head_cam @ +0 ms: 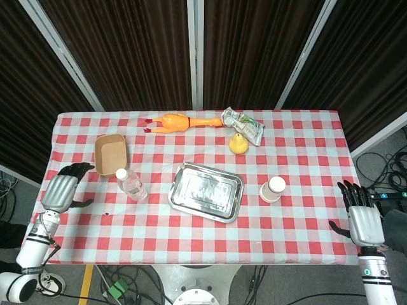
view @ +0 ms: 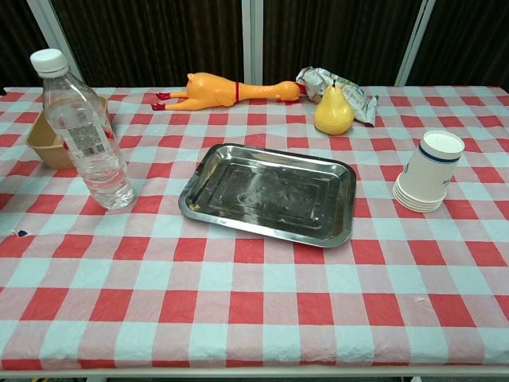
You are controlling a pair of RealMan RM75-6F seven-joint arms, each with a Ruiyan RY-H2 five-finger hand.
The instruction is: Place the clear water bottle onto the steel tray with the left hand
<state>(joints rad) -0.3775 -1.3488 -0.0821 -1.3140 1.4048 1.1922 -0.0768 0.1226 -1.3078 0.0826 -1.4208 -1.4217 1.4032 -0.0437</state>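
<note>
- Nearest the chest camera, the red-and-white checked tablecloth (view: 254,318) is seen across the whole foreground, with the steel tray (view: 270,193) lying at its middle.
- Left of the tray, near it but apart from it, the clear water bottle (view: 82,123) is seen standing upright with its white cap on.
- Only the head view shows the hands. The left hand (head_cam: 63,187) is seen at the left table edge, fingers spread and slightly bent, nothing held; the bottle (head_cam: 131,184) stands apart from it, on the tray side.
- The right hand (head_cam: 361,213) is seen past the right table edge, fingers apart and extended, nothing held or touched.
- A stack of paper cups (view: 429,171) is shown right of the tray; in the head view it appears tilted.
- A brown bowl (head_cam: 111,154) is placed just behind the bottle; in the chest view it is partly hidden by the bottle.
- Along the far edge, a rubber chicken (view: 227,90), a yellow pear (view: 333,111) and a crumpled wrapper (view: 343,90) are laid, the pear just in front of the wrapper.
</note>
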